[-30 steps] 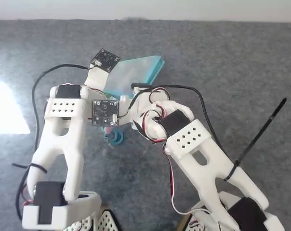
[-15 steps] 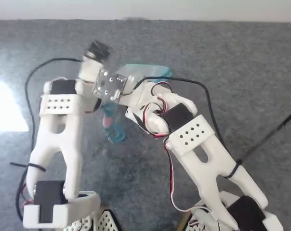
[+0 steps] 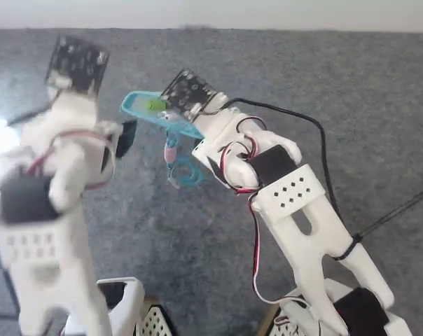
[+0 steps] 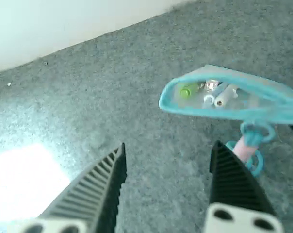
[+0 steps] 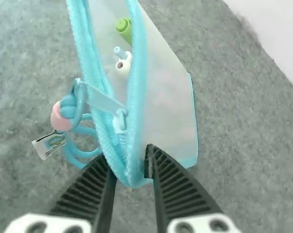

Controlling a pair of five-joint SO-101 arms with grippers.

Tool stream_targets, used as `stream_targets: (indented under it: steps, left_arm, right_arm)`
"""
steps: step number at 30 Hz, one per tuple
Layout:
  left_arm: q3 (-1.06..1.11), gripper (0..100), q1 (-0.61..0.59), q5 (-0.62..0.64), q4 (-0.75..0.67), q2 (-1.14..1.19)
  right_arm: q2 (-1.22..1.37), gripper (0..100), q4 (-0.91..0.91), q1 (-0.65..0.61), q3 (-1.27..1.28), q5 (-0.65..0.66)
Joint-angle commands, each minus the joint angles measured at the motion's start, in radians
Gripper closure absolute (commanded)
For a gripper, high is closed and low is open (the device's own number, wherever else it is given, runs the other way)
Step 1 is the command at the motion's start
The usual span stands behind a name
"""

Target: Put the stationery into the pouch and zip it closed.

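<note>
At the left of the high view the left arm [image 3: 50,175] stands raised above the grey surface [image 3: 358,84], its jaws spread wide with nothing between them. From its wrist view the pouch [image 4: 263,104] lies ahead and off to one side, well apart from the jaws, with its open mouth turned toward them. A green-capped pen [image 4: 187,91] and white-tipped pens [image 4: 221,99] show inside the mouth. The pouch is held off the surface, its long axis running in the high view from that open mouth on the left down to the right arm [image 3: 288,189]. Under it hangs a blue cord with a pink bead [image 3: 176,164], tied to the zip pull [image 5: 100,99], between the two arms. The right jaws are clamped on the pouch's end, just beside the slider [image 5: 120,119]. The stationery looks to be in and the zip not yet drawn, so closing likely falls to the free left jaws, which must come down to the hanging pull. A small metal tag [image 5: 44,141] hangs on the cord. No writing can be read.
</note>
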Motion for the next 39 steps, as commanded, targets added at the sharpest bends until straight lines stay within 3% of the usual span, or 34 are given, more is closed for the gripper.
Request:
stream_targets:
  steps: [1, 4, 10, 17, 26, 29, 33, 39]
  left_arm:
    - [0.042, 73, 0.029, 0.012, 0.066, -0.117]
    - [0.228, 74, 0.092, 0.015, 0.014, -0.155]
    - [0.581, 84, 0.239, 0.130, -0.281, -0.195]
    - [0.737, 74, 0.391, 0.227, -0.433, -0.198]
    - [0.837, 75, 0.377, 0.261, -0.614, -0.195]
    - [0.851, 82, 0.377, 0.261, -0.649, -0.195]
    - [0.852, 99, 0.377, 0.261, -0.686, -0.199]
    - [0.845, 99, 0.321, 0.261, -0.683, -0.201]
  right_arm:
    - [-0.013, 99.1, 0.001, 0.033, -0.008, -0.068]
    - [-0.015, 99.1, 0.005, 0.022, -0.012, -0.084]
    - [-0.084, 99.1, 0.035, 0.015, 0.005, -0.081]
    - [-0.143, 99.1, 0.033, 0.016, 0.069, -0.083]
    - [-0.148, 99.1, 0.054, 0.012, 0.074, -0.084]
    - [-0.148, 99.1, 0.062, 0.010, 0.074, -0.084]
    - [-0.148, 99.1, 0.064, 0.012, 0.075, -0.084]
    - [-0.139, 99.1, 0.064, 0.018, 0.077, -0.084]
